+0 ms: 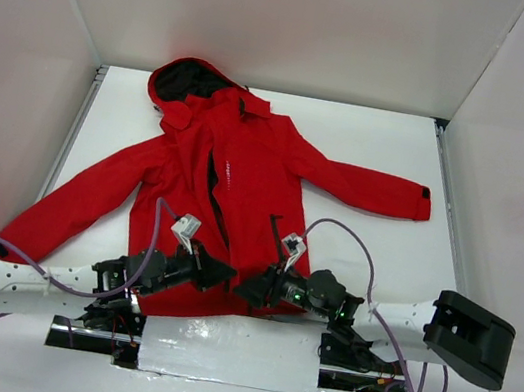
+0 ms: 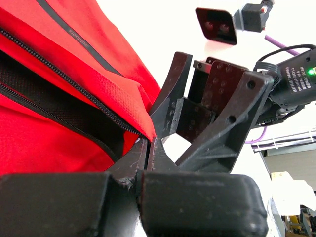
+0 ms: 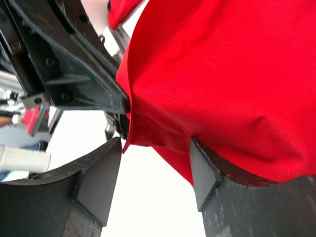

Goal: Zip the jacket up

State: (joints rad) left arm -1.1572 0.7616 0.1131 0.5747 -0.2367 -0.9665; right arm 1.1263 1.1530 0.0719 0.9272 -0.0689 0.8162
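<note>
Jacket (image 1: 246, 173) laid flat on table (image 1: 373, 145), hood (image 1: 186, 81) far, front zipper (image 2: 74, 82) undone. Hem corner (image 2: 140, 126) pinched in clenched left gripper (image 2: 148, 142). Right gripper (image 3: 157, 158) held spread, hem between fingers (image 3: 98, 182). Grey lettering (image 2: 79, 35) beside zipper unreadable.

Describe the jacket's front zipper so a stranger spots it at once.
Find the red jacket spread on the white table. Its front zipper is the long dark line from collar to hem, unlike the short slanted pocket zipper beside it.
</note>
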